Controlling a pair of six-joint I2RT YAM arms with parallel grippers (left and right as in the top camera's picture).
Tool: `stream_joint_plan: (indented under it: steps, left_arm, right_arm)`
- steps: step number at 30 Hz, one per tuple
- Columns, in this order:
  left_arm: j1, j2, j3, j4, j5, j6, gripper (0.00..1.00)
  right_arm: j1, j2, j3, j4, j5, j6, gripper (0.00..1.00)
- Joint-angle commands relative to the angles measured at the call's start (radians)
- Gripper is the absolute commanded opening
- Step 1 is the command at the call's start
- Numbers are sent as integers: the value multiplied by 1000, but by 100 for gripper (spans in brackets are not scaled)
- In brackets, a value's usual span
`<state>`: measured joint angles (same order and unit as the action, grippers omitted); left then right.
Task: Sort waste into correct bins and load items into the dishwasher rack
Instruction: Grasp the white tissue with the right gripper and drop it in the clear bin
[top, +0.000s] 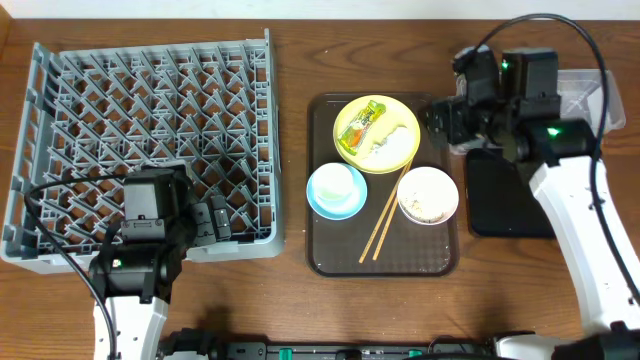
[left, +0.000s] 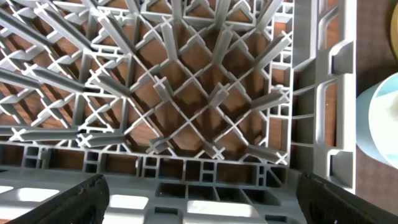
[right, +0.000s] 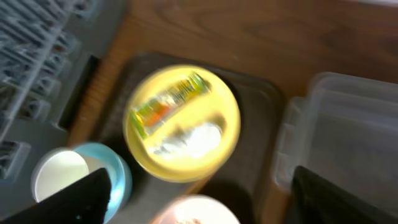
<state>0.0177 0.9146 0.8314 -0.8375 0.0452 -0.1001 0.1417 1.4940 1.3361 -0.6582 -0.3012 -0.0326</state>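
Where the overhead camera looks down, the rack (top: 150, 130) fills the left of the table (top: 300, 40), and the left gripper (top: 218, 222) hangs over the rack's near right corner. A brown tray (top: 330, 255) lies in the middle. On it are:
- the plate (top: 402, 120), bearing the wrapper (top: 358, 126) and the tissue (top: 388, 148)
- the blue bowl (top: 318, 203), with the cup (top: 336, 184) apparently inside it
- the pink bowl (top: 410, 185), holding scraps (top: 430, 205)
- the chopsticks (top: 380, 225), slanted between the two bowls

The right gripper (top: 440, 120) is just beside the plate's right edge. The black tray (top: 505, 200) lies right of the brown one, with the tub (top: 580, 95) behind it.

Left wrist: the fingers (left: 74, 199) stand wide apart over the rack's lattice, with nothing between them. The blue bowl shows at the right edge.

Right wrist, blurred: the fingers (right: 348, 199) are spread wide and hold nothing, above the plate. The tub is to its right.
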Motion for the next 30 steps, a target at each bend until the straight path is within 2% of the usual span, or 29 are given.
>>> stream_joint_plan:
  steps: [1,3,6,13,17,23,26,30]
  left_arm:
    - [-2,-1,22,-3,-8,10,97]
    - [-2,-1,22,-3,-8,10,97]
    - [-2,-1,22,-3,-8,10,97]
    - [-2,-1,22,-3,-8,10,97]
    - [-2,-1,22,-3,-8,10,97]
    - [-2,-1,22,-2,-8,10,97]
    - [-2,-1,22,-2,-8,10,97]
    - [-2,-1,22,-2,-8,10,97]
  right_arm:
    - [41,52,23,30,-16,93,87]
    - [70,95,23,42,51,128,86]
    - [111,175,23,60,132,182,79]
    - [190,364,23,99,198,310,61]
    - [213,448,23,114,266,395,56]
    - [231,528,23,132,272,425,40]
    - [232,545,23,133,275,433,22]
    - [230,529,26,134,275,439,4]
